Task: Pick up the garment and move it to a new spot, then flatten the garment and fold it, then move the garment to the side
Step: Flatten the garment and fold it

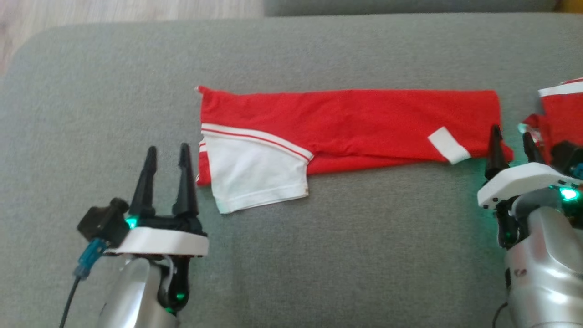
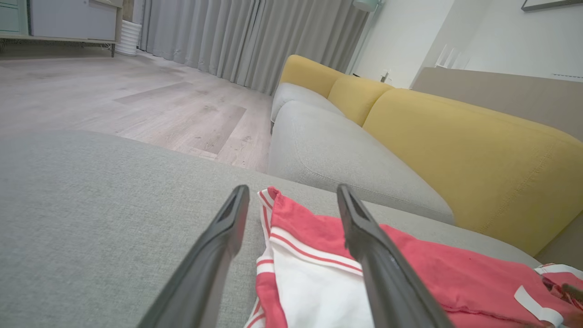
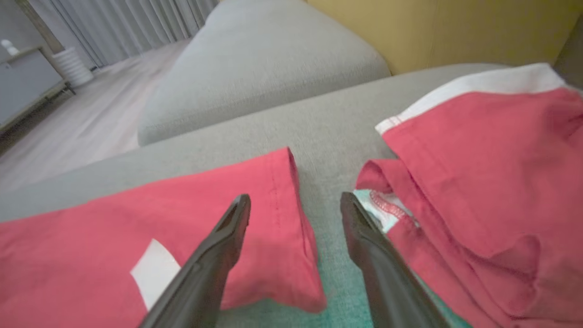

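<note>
One grey cushion, two red pieces, the garment folded long, a second garment at right, your left gripper and right gripper both splayed wide, empty

Second red garment partly off-frame

At the lower left of the head view you'll see your left gripper: two long black fingers tapering to points, set on a black base with a white collar and a silver-grey forearm below. A black block sits on its left side, with a blue connector and a dark cable under it, and a green light beside it. Your right gripper, at the right edge, has the same build, plus what may be a small dark marking on its silver shell, too blurred to read
</note>
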